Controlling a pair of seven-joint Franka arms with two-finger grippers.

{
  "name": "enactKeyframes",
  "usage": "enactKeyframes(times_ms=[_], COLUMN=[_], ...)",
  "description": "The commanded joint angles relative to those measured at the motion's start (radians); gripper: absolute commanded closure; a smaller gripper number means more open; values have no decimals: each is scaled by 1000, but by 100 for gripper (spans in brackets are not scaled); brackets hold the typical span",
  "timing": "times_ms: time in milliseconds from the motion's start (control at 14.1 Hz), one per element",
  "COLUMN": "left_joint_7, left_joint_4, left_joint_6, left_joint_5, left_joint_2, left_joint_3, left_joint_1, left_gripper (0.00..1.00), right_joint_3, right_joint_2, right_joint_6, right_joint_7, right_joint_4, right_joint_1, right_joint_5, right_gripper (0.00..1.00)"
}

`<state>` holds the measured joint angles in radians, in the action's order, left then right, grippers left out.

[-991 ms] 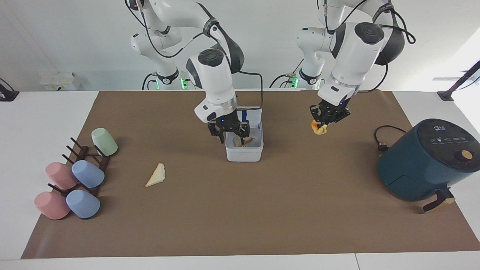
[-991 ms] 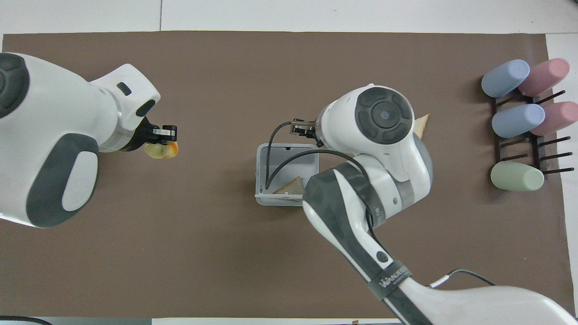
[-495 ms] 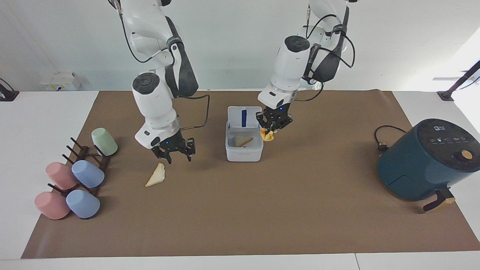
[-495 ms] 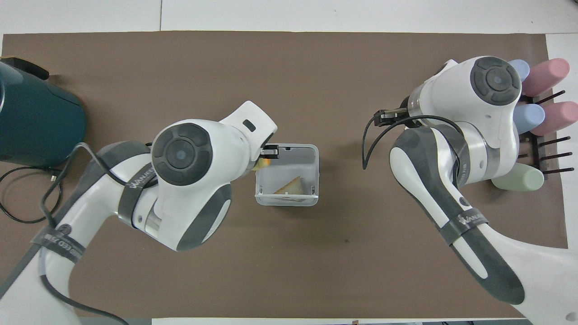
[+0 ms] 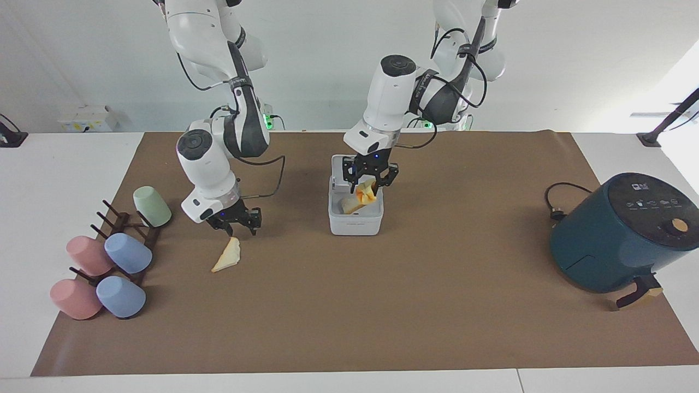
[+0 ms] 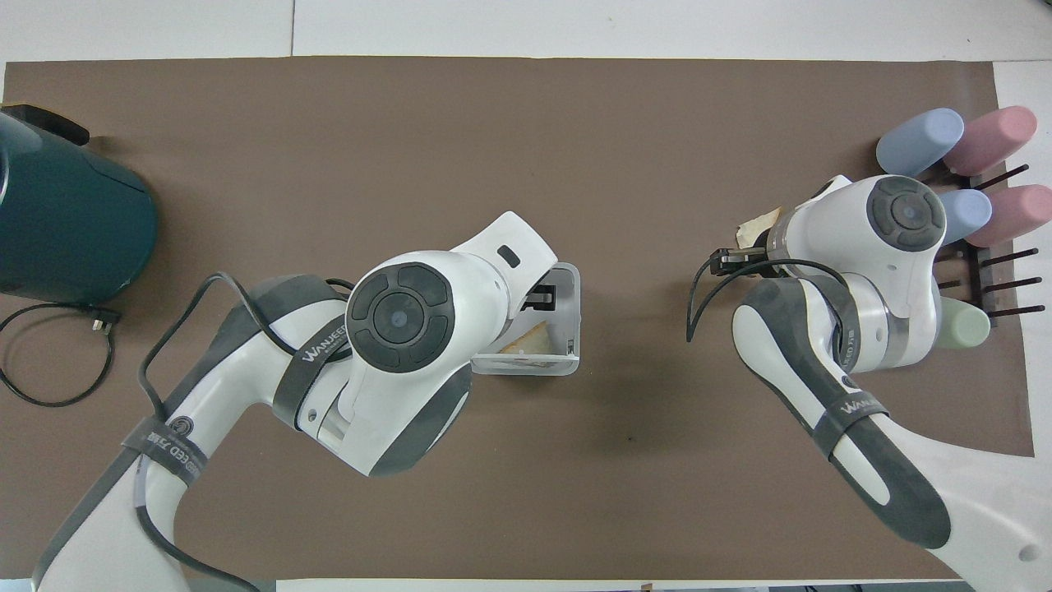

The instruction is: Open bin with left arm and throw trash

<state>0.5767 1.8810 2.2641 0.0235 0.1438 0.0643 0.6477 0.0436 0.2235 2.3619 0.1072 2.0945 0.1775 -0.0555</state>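
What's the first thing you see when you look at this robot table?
Probably the yellow-orange slice at the left gripper, right over the open white bin, which already has a bread triangle in it. Next, the right gripper just above another bread triangle near the pastel cups.

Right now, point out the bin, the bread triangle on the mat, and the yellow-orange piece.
bin (image 5: pixel 355 225): facing view, front wall.
bread triangle (image 5: pixel 228 256): facing view, its middle.
yellow-orange piece (image 5: pixel 366 193): facing view, its middle, over the bin.
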Motion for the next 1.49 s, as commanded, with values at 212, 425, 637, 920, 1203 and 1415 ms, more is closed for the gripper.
enactKeyframes(times_ms=[212, 425, 637, 920, 1203, 1415], left_joint_7=[5, -49, -191, -372, -535, -561], left_joint_4=[12, 13, 13, -2, -103, -193], left_joint_6=[-72, -223, -253, -302, -458, -550], left_joint_5=[13, 12, 12, 10, 3, 1], left_joint_2=[-38, -68, -108, -173, -181, -178], left_joint_3=[-11, -14, -14, -17, -17, -18], left_joint_1=[-2, -95, -225, -408, -520, -557], left_gripper=[0, 0, 0, 0, 0, 0], right_joint_3=[-7, -7, -8, -8, -7, -10], right_joint_2=[14, 37, 53, 63, 62, 50], right_joint_6=[57, 88, 108, 122, 73, -45], right_joint_7=[-18, -35, -32, -58, -58, -44], right_joint_4=[19, 19, 21, 16, -1, -83], right_joint_1=[-33, -55, -50, -53, -50, -40], right_joint_5=[68, 85, 83, 85, 85, 85], right_gripper=[33, 33, 33, 75, 100, 100])
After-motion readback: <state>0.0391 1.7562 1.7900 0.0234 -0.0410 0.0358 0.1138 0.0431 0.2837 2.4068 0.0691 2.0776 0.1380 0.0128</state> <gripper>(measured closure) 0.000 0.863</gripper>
